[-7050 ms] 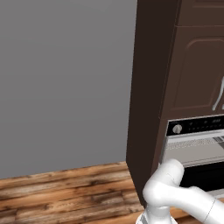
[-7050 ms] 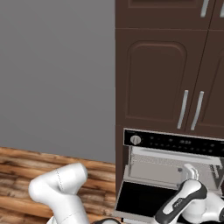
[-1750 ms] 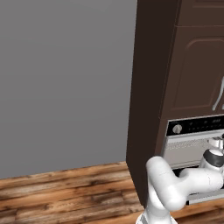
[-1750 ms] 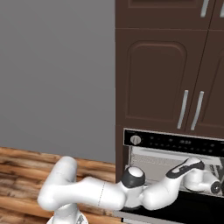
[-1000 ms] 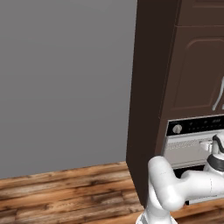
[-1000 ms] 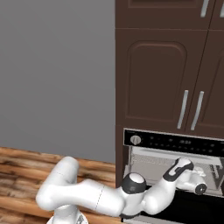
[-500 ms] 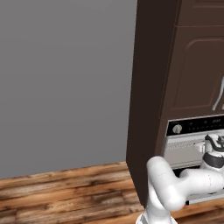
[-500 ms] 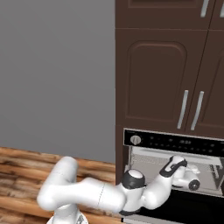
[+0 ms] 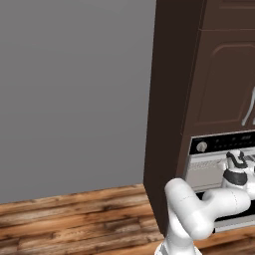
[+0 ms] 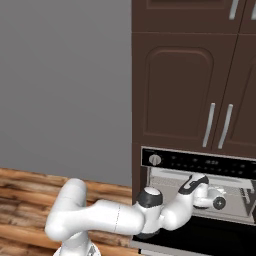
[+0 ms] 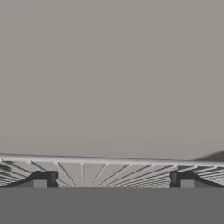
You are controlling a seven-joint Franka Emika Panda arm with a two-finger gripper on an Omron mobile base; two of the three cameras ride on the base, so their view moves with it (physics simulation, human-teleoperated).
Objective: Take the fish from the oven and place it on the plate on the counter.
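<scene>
The oven [image 10: 200, 163] is built into dark brown cabinetry, with a black control panel and a round silver knob [image 10: 155, 159]. Its door hangs open below the cavity. My gripper [image 10: 219, 196] reaches into the cavity just above the wire rack [image 11: 109, 168]. In the hand view the gripper [image 11: 112, 180] is open, its two dark fingertips [image 11: 43, 179] far apart with nothing between them. A dark sliver [image 11: 214, 156] lies at the rack's far right; I cannot tell whether it is the fish. The plate and the counter are out of view.
Tall brown cupboard doors with silver handles [image 10: 209, 125] rise above the oven. A grey wall [image 9: 74, 89] and wood plank floor [image 9: 74, 224] lie to the left. The oven's grey back wall [image 11: 109, 74] stands close ahead of the hand.
The hand has shifted slightly left and up inside the oven cavity over the last second. The jaws have stayed wide apart.
</scene>
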